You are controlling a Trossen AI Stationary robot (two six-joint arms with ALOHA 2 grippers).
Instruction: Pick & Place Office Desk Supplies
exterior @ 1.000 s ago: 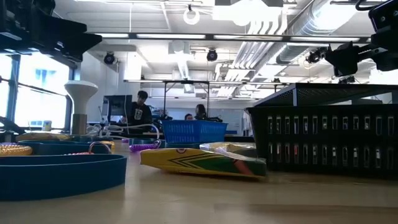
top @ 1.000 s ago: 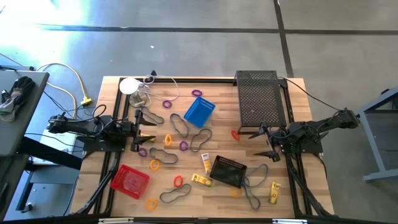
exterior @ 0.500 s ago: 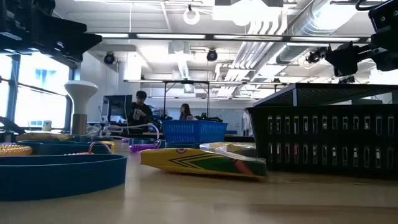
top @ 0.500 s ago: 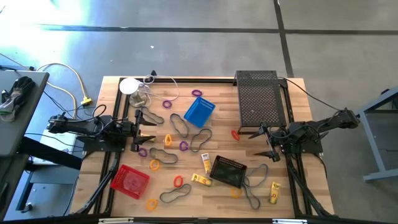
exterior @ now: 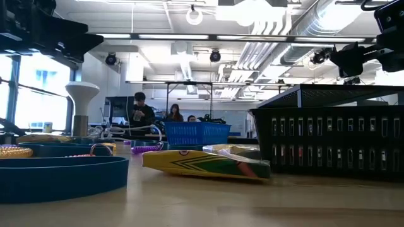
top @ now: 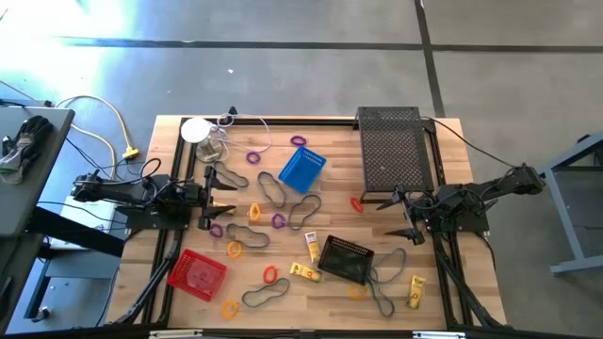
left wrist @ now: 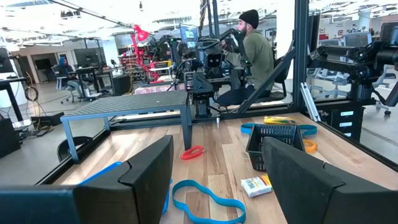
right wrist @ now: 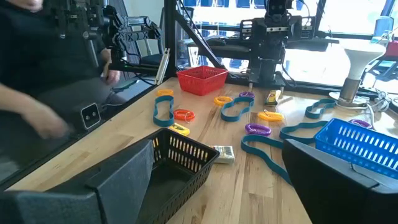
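Note:
The office desk supplies lie scattered on the wooden table (top: 283,311). They are band loops (top: 274,191), purple rings (top: 279,220), orange rings (top: 234,250), two red rings (top: 357,202) and yellow tubes (top: 310,247). Three small baskets rest on their bottoms: blue (top: 301,169), red (top: 197,274) and black (top: 345,259). My left gripper (top: 226,200) hovers open at the table's left side, pointing level toward the middle. My right gripper (top: 396,218) hovers open at the right side, facing it. Neither holds anything (left wrist: 217,180) (right wrist: 230,186).
A large black mesh tray (top: 396,155) stands raised at the far right. A white round disc (top: 195,129) with cables sits at the far left corner. People sit and stand in the room beyond the table (left wrist: 252,56).

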